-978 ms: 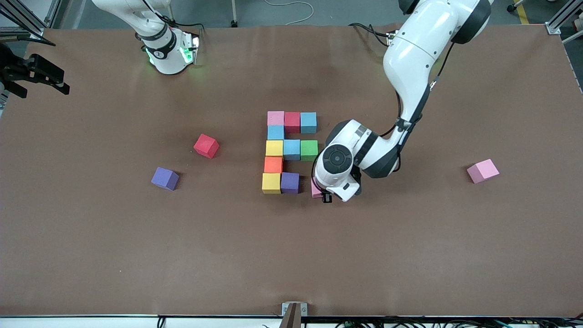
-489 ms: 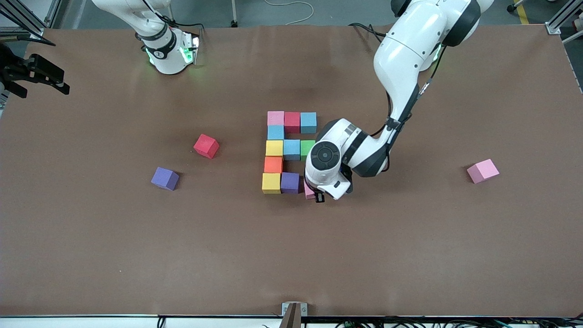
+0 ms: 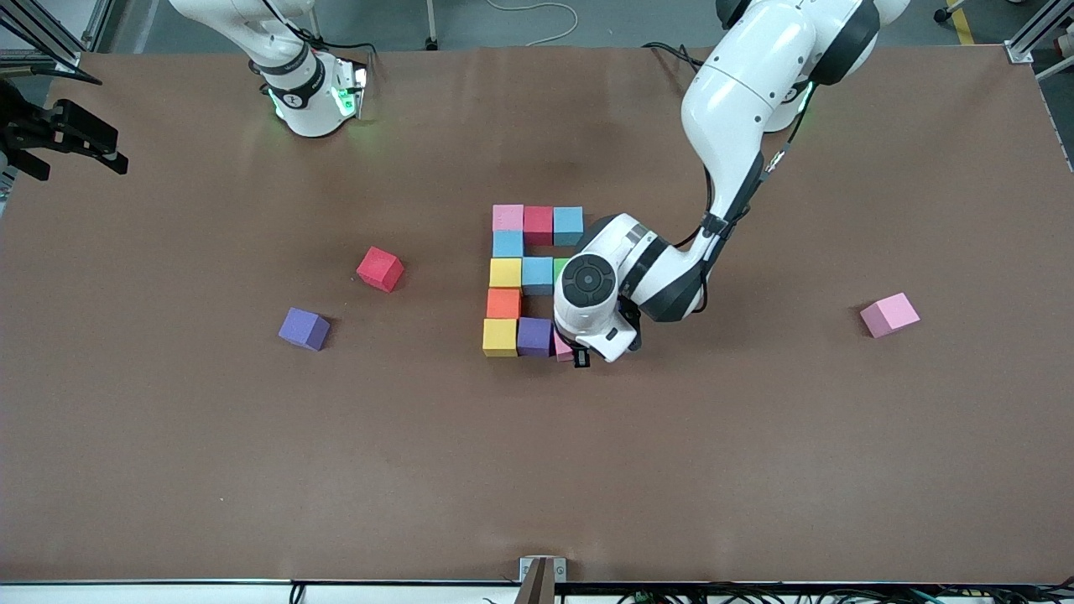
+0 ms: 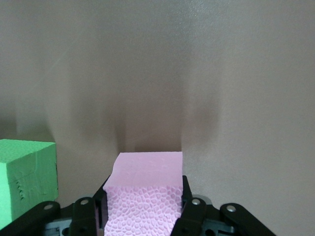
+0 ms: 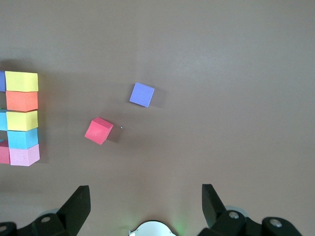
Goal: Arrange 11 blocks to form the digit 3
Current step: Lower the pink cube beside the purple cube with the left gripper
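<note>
Between left gripper (image 4: 144, 206) jaws, pebbled matte pink foam cube (image 4: 145, 189).

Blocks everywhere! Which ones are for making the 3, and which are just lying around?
For the 3:
- ten-block figure
- pink block, held by the left pincer beside the figure's purple block

Lying around:
- red block
- loose purple block
- loose pink block
</note>
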You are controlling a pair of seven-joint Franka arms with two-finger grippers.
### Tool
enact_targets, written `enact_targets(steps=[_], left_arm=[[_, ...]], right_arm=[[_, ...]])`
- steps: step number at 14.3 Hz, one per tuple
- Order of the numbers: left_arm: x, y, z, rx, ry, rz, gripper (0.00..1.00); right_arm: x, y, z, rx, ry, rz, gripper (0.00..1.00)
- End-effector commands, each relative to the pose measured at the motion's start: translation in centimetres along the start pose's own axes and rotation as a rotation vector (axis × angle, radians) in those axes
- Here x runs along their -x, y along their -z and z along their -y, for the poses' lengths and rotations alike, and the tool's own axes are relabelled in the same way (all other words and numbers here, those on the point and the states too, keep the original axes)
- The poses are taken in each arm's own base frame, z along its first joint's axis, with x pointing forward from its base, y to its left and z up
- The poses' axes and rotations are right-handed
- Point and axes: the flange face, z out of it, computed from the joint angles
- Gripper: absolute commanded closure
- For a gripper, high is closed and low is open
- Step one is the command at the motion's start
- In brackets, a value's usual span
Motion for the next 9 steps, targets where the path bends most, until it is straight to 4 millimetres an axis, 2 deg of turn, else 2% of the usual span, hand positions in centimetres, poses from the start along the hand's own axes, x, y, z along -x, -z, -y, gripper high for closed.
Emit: enact_targets(steps=[1,3,9], left_arm=[[0.65,-0.26,-0.34,0.011,0.008,-0.010,0.76],[0.62,-0.86,-0.34,0.007,0.007,-0.013,0.76],[1.04,-0.94,0.06,0.007,-0.001,-0.013,0.76]], right_arm=[[0.70,0.42,-0.06,-0.010,0.010,-0.007,0.00],[0.70,0.35,-0.06,-0.010,0.011,-0.005,0.00],[0.70,0.35,-0.06,-0.010,0.011,-0.005,0.00]])
